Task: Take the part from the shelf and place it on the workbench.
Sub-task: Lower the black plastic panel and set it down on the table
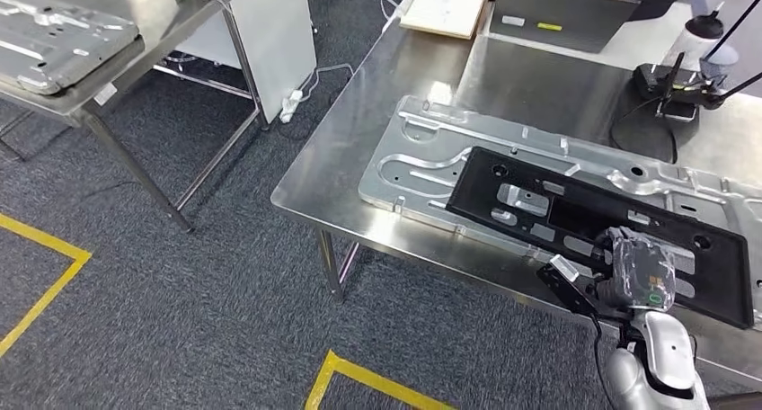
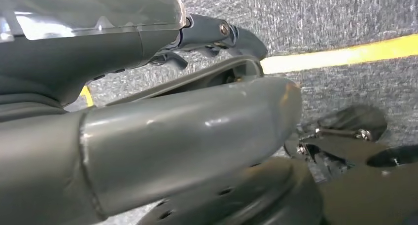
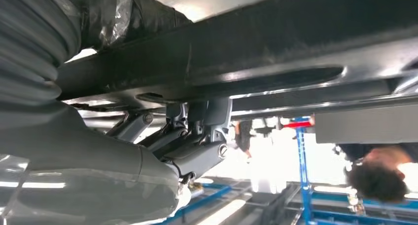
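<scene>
A: What's biggest?
B: The steel desk [image 1: 359,149], running from the near left corner away to the right. A second desk [image 1: 85,100] stands well apart at upper left over grey carpet with yellow tape lines [image 1: 45,275].

A: And on the desk?
B: A large stamped metal panel [image 1: 422,158] lies flat. On top of it lies the part [image 1: 584,217], a long black plate with cut-outs. Its long axis runs from upper left down to lower right, roughly along the panel. The near right end stops short of the desk's front edge.

A: Who has hold of it?
B: The right hand [image 1: 620,280] is at the part's near edge. In the right wrist view the dark fingers [image 3: 197,136] lie against the part's [image 3: 246,52] edge, so it holds the part.

A: The left hand?
B: The left hand [image 2: 148,131] hangs over the carpet, wide open.

A: Anything readable?
B: No. A laptop [image 1: 557,14] at the far side has a white and a yellow sticker, too small to read. A flat box [image 1: 445,10] lies beside it, and a black device with a cable [image 1: 669,91] sits at far right.
</scene>
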{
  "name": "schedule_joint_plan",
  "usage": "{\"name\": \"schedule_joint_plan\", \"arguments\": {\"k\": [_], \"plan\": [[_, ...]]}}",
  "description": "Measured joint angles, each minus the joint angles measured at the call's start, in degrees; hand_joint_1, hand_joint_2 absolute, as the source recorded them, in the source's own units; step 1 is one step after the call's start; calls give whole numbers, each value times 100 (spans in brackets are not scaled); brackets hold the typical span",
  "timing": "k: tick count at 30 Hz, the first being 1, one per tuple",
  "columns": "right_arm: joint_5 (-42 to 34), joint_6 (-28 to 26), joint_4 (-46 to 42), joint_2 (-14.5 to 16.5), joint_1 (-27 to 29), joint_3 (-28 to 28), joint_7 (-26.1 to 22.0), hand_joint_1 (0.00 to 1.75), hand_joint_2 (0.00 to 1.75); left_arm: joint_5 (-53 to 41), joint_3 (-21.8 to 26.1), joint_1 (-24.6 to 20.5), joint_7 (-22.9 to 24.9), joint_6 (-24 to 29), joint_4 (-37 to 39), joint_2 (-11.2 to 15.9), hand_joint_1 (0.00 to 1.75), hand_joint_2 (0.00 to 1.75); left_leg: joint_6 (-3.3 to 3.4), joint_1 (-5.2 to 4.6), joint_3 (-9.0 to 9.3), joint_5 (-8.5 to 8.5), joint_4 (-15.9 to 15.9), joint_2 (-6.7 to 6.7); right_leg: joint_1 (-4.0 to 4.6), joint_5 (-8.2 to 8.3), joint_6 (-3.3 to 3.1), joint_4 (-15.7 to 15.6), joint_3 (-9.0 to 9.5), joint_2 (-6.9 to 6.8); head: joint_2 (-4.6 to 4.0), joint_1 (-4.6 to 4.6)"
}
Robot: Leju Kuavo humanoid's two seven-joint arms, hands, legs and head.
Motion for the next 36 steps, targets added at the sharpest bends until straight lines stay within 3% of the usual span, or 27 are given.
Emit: {"name": "schedule_joint_plan", "arguments": {"k": [2,3,4,5,7,8,9,11,12,13,14,16,17,20,21,22,23,25,27,29,32,35,36], "plan": [[9,-1,10,-8,-21,17,8,175,175,-1,-5,-2,-1,-1,0,2,0,0,55,24,214,-68,-146,-4,-14,215,51,593,-328,-24,-1,5],[11,-2,16,-9,-26,24,15,175,175,-1,-7,-7,-1,-1,0,2,0,0,72,36,326,-113,-207,-5,-24,216,75,935,-578,-37,-1,7],[12,-2,27,-10,-27,28,21,175,175,-1,-9,-11,-1,-1,0,2,0,0,85,43,441,-170,-254,-8,-33,85,102,1212,-833,-45,0,8],[13,-2,40,-11,-22,32,26,175,175,-1,-12,-14,-1,-1,0,2,0,0,85,46,558,-236,-288,-13,-46,-155,126,1369,-1053,-51,0,7],[15,-2,66,-11,-6,38,38,175,175,-1,-21,-11,1,-1,0,2,0,0,75,49,807,-396,-321,-28,-80,-614,160,1317,-1337,-64,1,7],[15,-2,75,-11,1,39,45,175,175,-1,-27,-7,1,1,0,2,0,0,62,50,936,-489,-324,-34,-94,-628,169,1116,-1397,-72,0,7],[15,-2,84,-10,11,39,53,175,175,-3,-33,-2,1,3,0,2,0,0,43,50,1045,-585,-324,-38,-106,-393,168,829,-1423,-81,0,8],[14,-3,108,-10,46,40,62,175,175,-7,-41,9,1,10,2,2,0,0,-16,44,1227,-779,-293,-54,-97,557,130,237,-1459,-105,1,9],[13,-3,118,-9,69,44,64,175,175,-8,-43,4,2,16,3,4,0,0,-58,42,1270,-868,-280,-62,-76,929,86,87,-1466,-110,1,7],[11,-3,121,-9,86,48,66,175,175,-8,-44,-4,1,20,4,6,0,0,-95,40,1316,-930,-254,-69,-59,1117,34,29,-1472,-110,1,6],[10,-3,121,-10,88,50,70,175,175,-8,-45,-21,-1,25,4,9,0,0,-133,41,1338,-961,-235,-72,-42,1083,-21,53,-1447,-104,1,3],[8,-4,111,-10,81,52,78,175,175,-7,-46,-47,-4,27,4,11,0,0,-183,49,1299,-958,-45,-45,-48,1024,-114,31,-1366,-93,1,5],[7,-6,108,-11,72,52,80,175,175,-7,-47,-57,-5,27,4,11,0,0,-206,54,1182,-981,180,-29,-46,994,-156,15,-1318,-91,2,5],[4,-8,104,-8,75,54,79,175,175,-7,-49,-71,-10,27,4,11,0,0,-253,59,535,-1396,1167,2,-20,878,-245,-4,-1203,-91,0,3],[4,-8,104,-7,79,54,78,175,175,-7,-49,-67,-10,27,4,11,0,0,-253,57,351,-1512,1358,4,-5,838,-259,-3,-1162,-88,0,3],[4,-8,104,-7,81,54,78,131,175,-4,-49,-58,-11,27,4,11,0,44,-241,53,247,-1493,1373,6,13,798,-268,-3,-1114,-81,1,3],[4,-8,104,-7,82,54,78,87,175,-1,-48,-49,-14,27,4,11,0,87,-213,44,226,-1327,1208,8,32,759,-274,-2,-1061,-74,1,3],[1,-10,105,-5,85,54,79,0,175,16,-47,-41,-38,28,4,20,0,175,-94,3,374,-747,504,18,60,689,-276,-5,-959,-65,1,7],[-18,-19,107,-1,96,54,83,0,175,43,-46,-53,-87,45,4,41,0,175,19,-57,503,-432,-34,37,54,654,-249,-14,-923,-66,-1,7],[-38,-31,102,5,126,54,84,0,175,59,-46,-59,-129,70,4,55,0,175,68,-98,527,-396,-154,42,24,650,-190,-33,-927,-71,-1,0],[-41,-55,70,-8,159,49,79,0,175,61,-45,-46,-152,88,4,52,0,175,101,-32,645,-281,-335,56,19,526,-98,73,-947,-74,-1,2],[-45,-77,63,-26,168,36,80,0,175,61,-43,-64,-161,97,4,49,0,175,93,24,704,-263,-411,65,-38,68,12,955,-1366,-77,0,9],[-47,-78,65,-26,179,34,80,0,131,61,-42,-66,-161,97,4,47,0,131,80,39,707,-274,-404,65,-69,-20,50,1246,-1523,-79,0,9]]}}
